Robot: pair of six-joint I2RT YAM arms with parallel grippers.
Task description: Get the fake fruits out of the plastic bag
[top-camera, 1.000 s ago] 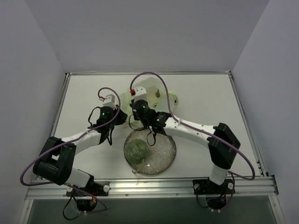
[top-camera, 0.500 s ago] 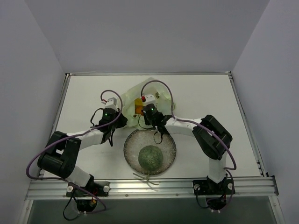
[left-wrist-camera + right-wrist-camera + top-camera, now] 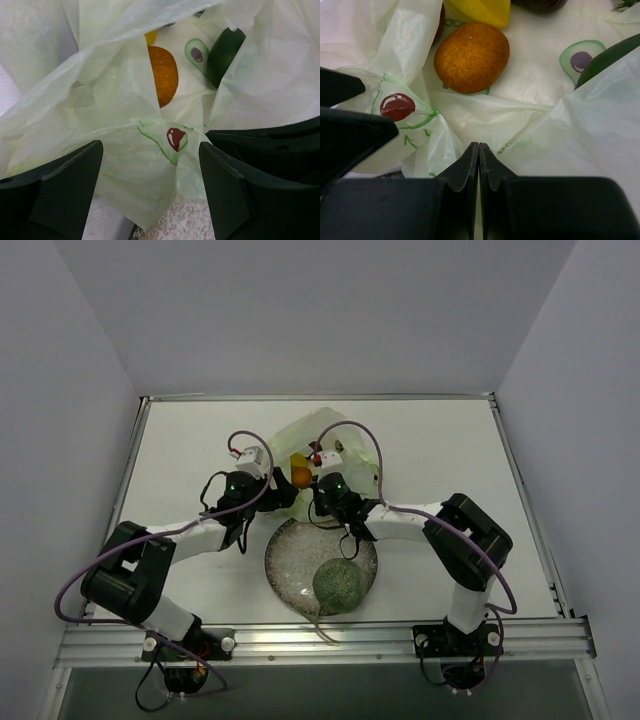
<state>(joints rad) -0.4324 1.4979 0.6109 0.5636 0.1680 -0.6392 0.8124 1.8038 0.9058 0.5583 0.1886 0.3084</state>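
The pale green plastic bag (image 3: 325, 440) lies open behind the speckled plate (image 3: 290, 555). Inside it are an orange (image 3: 471, 57), a yellow piece (image 3: 482, 11), a dark red piece (image 3: 540, 4) and a dark green piece (image 3: 225, 47). The netted green melon (image 3: 340, 585) rests on the plate's front right. My left gripper (image 3: 151, 147) is open, a loose fold of the bag's near edge hanging between its fingers. My right gripper (image 3: 479, 145) is shut on the bag's near rim, where the creases gather at its tips, just right of the left gripper.
The plate's (image 3: 195, 225) far rim sits just in front of both grippers. White table (image 3: 180, 450) lies on both sides of the bag, with enclosure walls beyond its edges. Purple cables (image 3: 360, 435) loop over the bag.
The left gripper has opened from shut. The melon has rolled across the plate to its front right. The bag mouth has spread wider, showing the orange.
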